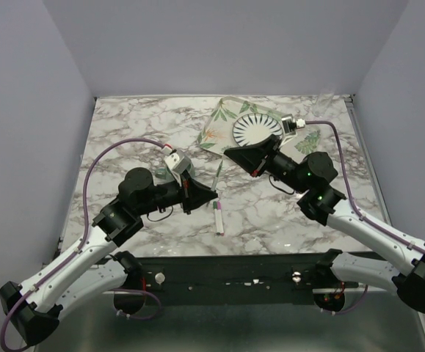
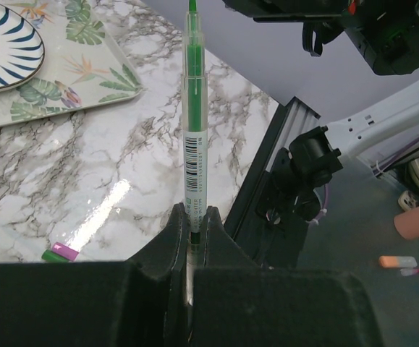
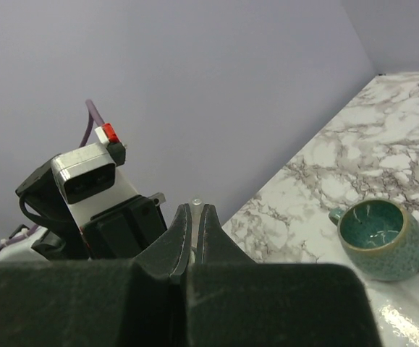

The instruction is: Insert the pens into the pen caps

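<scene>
The left pincer point(image 2: 192, 214) was clamped on the tail of the green pen point(image 2: 194, 108). The pen stuck out ahead of the fingers, its nib end toward the right arm. In the top view this pen point(image 1: 219, 176) hung above the middle of the bench point(image 1: 124, 132), with the right pincer point(image 1: 232, 153) just to its far right. The second pen point(image 1: 219, 221), pink at its far end, lay on the bench just near of the left pincer.

In the left wrist view the green cap point(image 2: 50, 254) and the pink cap point(image 2: 66, 251) lay touching on the bench close beside the left pincer. Both were already fitted on pens. The right pincer point(image 3: 195, 208) had its fingers drawn almost together. A tiny pale speck sat at their tips, and I could not tell whether anything was held there.

The step in hand was probably capping the green pen. To do it well, the left arm would best hold the pen steady, since the grip was so far back that the long free end could swing. The right pincer should hold the green pen's own cap by its closed end, leaving the mouth clear. Because the caps on the bench were already fitted, it would not need to approach them. The cap should then be lined up on the pen's axis before pushing. A skewed push would likely bend the pen aside or slide it back through the left fingers.
</scene>
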{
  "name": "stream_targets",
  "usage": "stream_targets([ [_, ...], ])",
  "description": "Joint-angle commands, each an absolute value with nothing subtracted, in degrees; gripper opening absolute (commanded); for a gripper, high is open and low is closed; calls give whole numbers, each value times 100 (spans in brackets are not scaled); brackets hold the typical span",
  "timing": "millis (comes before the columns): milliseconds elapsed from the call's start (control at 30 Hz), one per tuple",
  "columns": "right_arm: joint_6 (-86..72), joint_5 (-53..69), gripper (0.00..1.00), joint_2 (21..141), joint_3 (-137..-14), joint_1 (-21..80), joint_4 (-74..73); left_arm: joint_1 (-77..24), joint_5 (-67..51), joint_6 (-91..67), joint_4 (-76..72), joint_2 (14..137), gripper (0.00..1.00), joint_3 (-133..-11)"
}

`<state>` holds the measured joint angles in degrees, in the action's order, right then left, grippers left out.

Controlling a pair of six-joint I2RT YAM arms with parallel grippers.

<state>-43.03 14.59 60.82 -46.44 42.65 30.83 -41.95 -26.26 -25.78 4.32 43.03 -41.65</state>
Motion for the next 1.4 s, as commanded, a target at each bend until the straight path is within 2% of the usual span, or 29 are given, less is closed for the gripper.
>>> stream_targets([
  [0, -4236, 1397, 1, 5985, -4526, 4333, 3261, -4166, -2602, -2575, 308, 4236, 0, -4096],
  [600, -4210, 1424, 1, 5985, -4772, 4359, 3243, -4149, -2584, -2531, 351, 4236, 0, -4104],
  [1367, -4184, 1600, 1, 5950, -4483, 4579, 3042, -4140, -2435, -2479, 395, 4131, 0, -4087],
])
